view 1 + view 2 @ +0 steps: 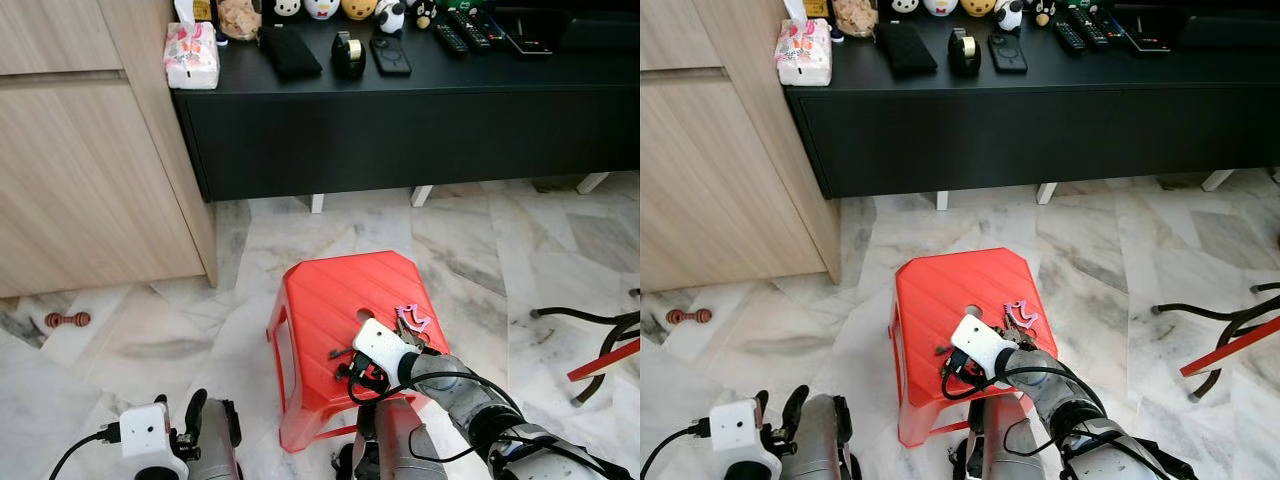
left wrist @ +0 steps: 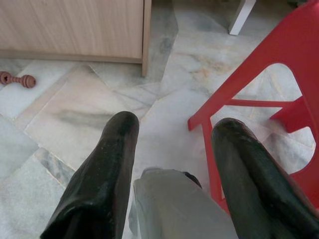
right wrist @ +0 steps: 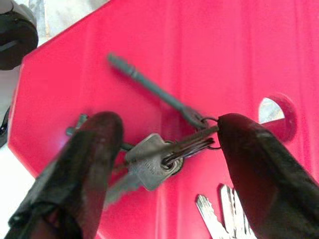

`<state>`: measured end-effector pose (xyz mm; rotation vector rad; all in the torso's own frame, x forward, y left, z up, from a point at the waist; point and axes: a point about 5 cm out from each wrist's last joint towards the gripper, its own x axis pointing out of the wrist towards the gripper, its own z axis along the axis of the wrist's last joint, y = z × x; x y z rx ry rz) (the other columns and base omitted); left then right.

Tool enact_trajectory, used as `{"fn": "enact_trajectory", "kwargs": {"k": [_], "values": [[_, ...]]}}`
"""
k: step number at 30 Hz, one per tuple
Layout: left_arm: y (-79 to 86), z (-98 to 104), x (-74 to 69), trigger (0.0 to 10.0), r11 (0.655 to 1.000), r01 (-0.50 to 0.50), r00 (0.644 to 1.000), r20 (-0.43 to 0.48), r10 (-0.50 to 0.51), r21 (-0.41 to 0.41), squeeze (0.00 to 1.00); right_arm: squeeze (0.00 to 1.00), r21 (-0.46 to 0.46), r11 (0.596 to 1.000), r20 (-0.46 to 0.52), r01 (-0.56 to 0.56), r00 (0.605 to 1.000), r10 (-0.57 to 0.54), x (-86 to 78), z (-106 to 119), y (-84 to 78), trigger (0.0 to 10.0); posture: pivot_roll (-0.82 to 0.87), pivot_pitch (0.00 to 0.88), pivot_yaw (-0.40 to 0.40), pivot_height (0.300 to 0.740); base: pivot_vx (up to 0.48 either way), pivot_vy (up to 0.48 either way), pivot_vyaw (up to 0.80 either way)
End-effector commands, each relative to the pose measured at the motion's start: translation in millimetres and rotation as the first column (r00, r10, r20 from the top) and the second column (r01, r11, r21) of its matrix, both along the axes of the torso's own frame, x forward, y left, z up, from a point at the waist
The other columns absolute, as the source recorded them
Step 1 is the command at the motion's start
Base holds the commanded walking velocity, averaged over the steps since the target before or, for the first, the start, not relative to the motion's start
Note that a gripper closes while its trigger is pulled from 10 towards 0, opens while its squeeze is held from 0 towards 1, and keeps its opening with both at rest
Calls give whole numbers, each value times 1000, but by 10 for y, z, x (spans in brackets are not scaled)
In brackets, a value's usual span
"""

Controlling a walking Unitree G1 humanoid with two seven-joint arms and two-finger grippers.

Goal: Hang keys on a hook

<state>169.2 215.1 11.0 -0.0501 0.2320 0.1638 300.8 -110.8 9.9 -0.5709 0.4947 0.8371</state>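
A red stool (image 1: 340, 300) stands on the marble floor (image 1: 480, 250) in the lower middle of the left eye frame, and the keys (image 3: 159, 154) lie on its seat near the front edge, beside a round hole (image 3: 274, 112) in the plastic. The right claw (image 3: 164, 149) reaches in from the lower right of the frame and sits low over the seat, its two black fingers (image 3: 94, 144) spread wide apart on either side of the bunch; the right-hand finger tip is touching or just beside the key ring, but nothing is gripped between them. In the right wrist view the bunch shows as a flat silver key on a ring with a long thin grey key (image 3: 149, 87) angled away toward the upper left of that frame, and more silver keys (image 3: 219, 214) at the bottom edge. A pink carabiner (image 1: 412, 320) lies on the seat just beyond the claw. The left claw (image 2: 169, 149) hangs low at the lower left of the eye frame, its fingers open with only floor between them, close to a stool leg (image 2: 209, 149). Along the top of the frame runs a black worktop (image 1: 400, 70) carrying a tissue pack (image 1: 190, 55), a phone (image 1: 390, 55), a tape roll (image 1: 348, 52) and remotes (image 1: 465, 30). A wooden cabinet (image 1: 80, 150) fills the upper left, and a small reddish dumbbell-shaped toy (image 1: 67, 320) lies on the floor at the left edge.
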Motion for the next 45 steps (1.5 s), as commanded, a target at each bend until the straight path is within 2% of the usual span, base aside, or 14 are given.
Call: {"fn": "enact_trajectory", "kwargs": {"k": [1, 16, 19, 21, 25, 35, 36, 37, 38, 39, 41, 43, 44, 45], "values": [[-15, -60, -78, 10000, 1000, 4, 999, -48, -4, 3, 0, 0, -49, 999, -62, 3, 998, -6, -102, -128, -61, 0, 80, 247, -141, 611, 0, 0, 0], [-2, -61, -65, 10000, 1000, 9, 999, -53, -9, 9, 0, 0, -56, 998, -75, 18, 997, -22, -158, -186, -87, 0, 80, 243, -132, 611, 0, 0, 0], [5, -62, -57, 10000, 1000, 9, 998, -55, -8, 11, 0, 0, -44, 998, -66, 52, 996, -54, -135, -171, -98, 0, 79, 243, -131, 611, 0, 0, 0], [18, -64, -50, 10000, 1000, 8, 998, -57, -7, 15, 0, 0, -20, 989, -47, 147, 988, -148, -74, -133, -158, 0, 77, 237, -127, 611, 0, 0, 0], [28, -86, -46, 10000, 1000, 8, 998, -65, -7, 15, 0, 0, 33, 969, -38, 246, 969, -244, -25, -94, -227, 0, 75, 228, -122, 611, 0, 0, 0], [75, -98, 35, 10000, 1000, 17, 997, -72, -15, 26, 0, 0, 126, 933, -48, 337, 941, -334, 4, -55, -300, 0, 60, 200, -109, 611, 0, 0, 0], [78, -100, 57, 10000, 999, 26, 997, -74, -23, 31, 0, 0, 131, 934, -50, 333, 943, -329, -8, -63, -288, 1490, 63, 196, -105, 611, 0, 0, 0], [76, -96, 73, 10000, 999, 34, 997, -74, -31, 37, 0, 0, 136, 934, -50, 331, 943, -328, -12, -65, -277, 4706, 63, 195, -104, 611, 0, 0, 0], [76, -96, 73, 10000, 999, 34, 997, -74, -31, 37, 0, 0, 136, 934, -50, 331, 943, -328, -12, -65, -277, 4706, 63, 195, -104, 611, 0, 0, 0], [77, -96, 81, 10000, 999, 36, 997, -74, -33, 38, 0, 0, 143, 928, -51, 345, 939, -341, -9, -65, -275, 10000, 63, 194, -102, 611, 0, 0, 0], [80, -101, 86, 10000, 999, 37, 997, -76, -34, 38, 0, 0, 154, 922, -56, 355, 935, -351, -9, -65, -269, 10000, 63, 191, -100, 611, 0, 0, 0], [79, -106, 89, 10000, 998, 40, 996, -79, -37, 40, 0, 0, 160, 923, -60, 350, 937, -345, -14, -68, -254, 4627, 65, 189, -99, 611, 0, 0, 0], [80, -107, 90, 10000, 998, 41, 996, -79, -38, 42, 0, 0, 160, 923, -59, 349, 937, -344, -14, -67, -251, 824, 67, 188, -99, 611, 0, 0, 0], [85, -110, 98, 10000, 998, 42, 996, -80, -39, 43, 0, 0, 168, 921, -55, 351, 936, -347, -5, -57, -241, 0, 70, 185, -97, 611, 0, 0, 0]]}}
